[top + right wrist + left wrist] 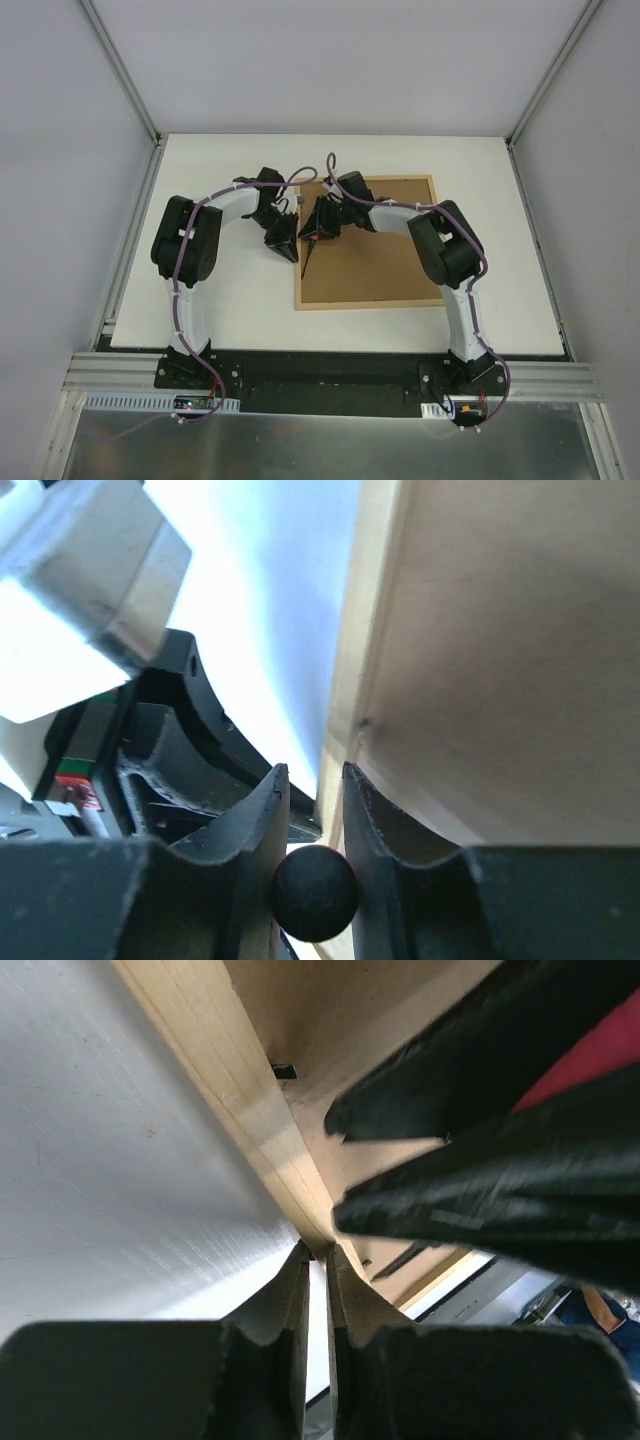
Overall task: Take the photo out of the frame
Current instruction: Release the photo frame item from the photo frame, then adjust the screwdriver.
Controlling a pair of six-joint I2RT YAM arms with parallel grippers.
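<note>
Frame [380, 262]: one, lying back up on the table [230, 300], right of centre.
Photo: hidden; only the frame's brown back shows.
Left gripper [317, 1258]: closed, tips at the frame's left rim.
Right gripper [316, 780]: closed on a dark tool, beside that rim.

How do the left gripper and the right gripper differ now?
On the left gripper the jaws are almost together; on the right gripper they stand apart, with a dark tool held in the gap. The left gripper sits over the white table beside the frame; the right gripper reaches over its brown back. Both meet at its left edge.
</note>
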